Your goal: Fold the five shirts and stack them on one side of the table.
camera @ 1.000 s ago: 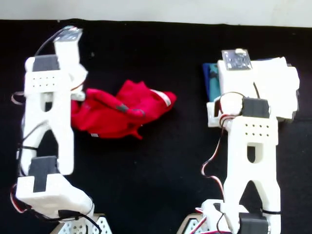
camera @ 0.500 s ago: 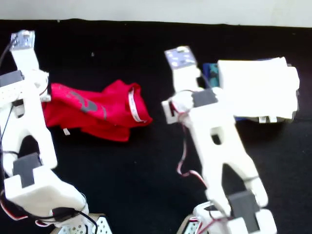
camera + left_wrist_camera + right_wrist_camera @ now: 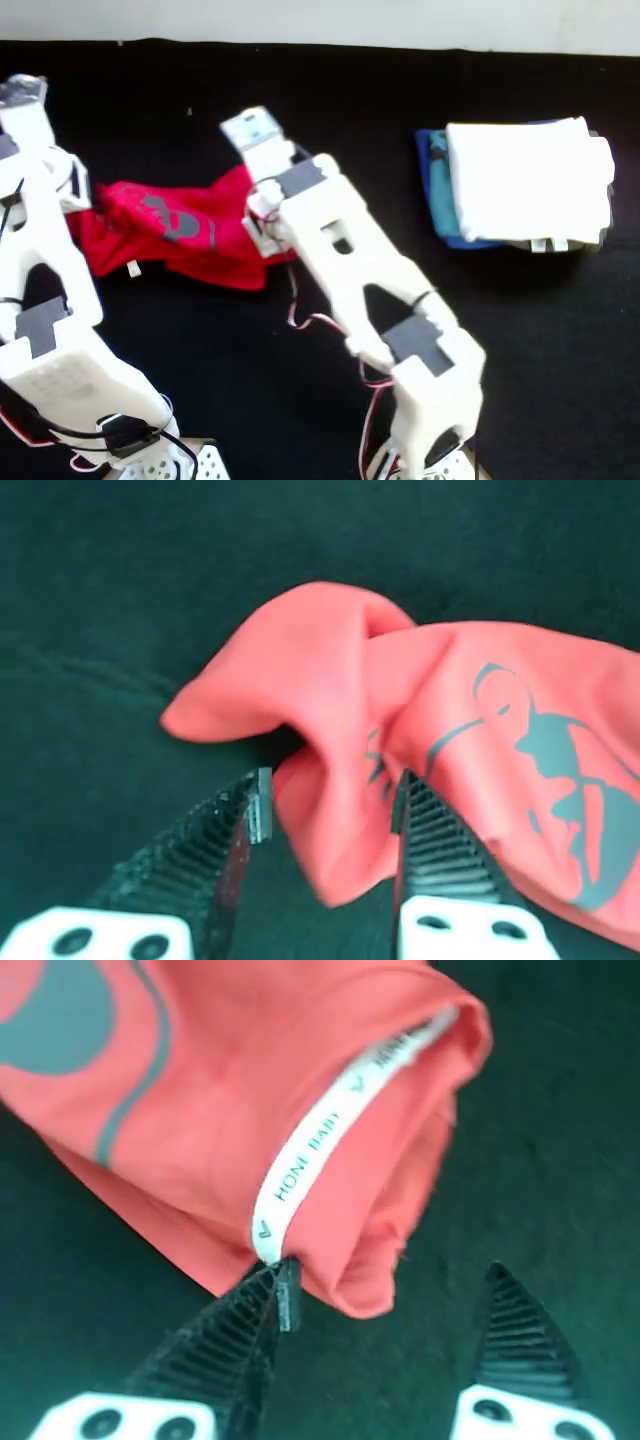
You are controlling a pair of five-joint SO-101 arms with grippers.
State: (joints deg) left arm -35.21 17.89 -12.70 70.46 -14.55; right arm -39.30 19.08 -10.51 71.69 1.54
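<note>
1. Toward the table's left edge lies the crumpled red shirt; the left gripper opens around a bunched fold, and the right gripper gapes at the collar.
2. Risk: if the right closes on stacked layers, the spread comes out twisted.
3. Count: one loose shirt, one folded stack at the far right corner.

A red shirt with a grey print lies crumpled and stretched sideways, well left of the stack of folded shirts, white on top.
</note>
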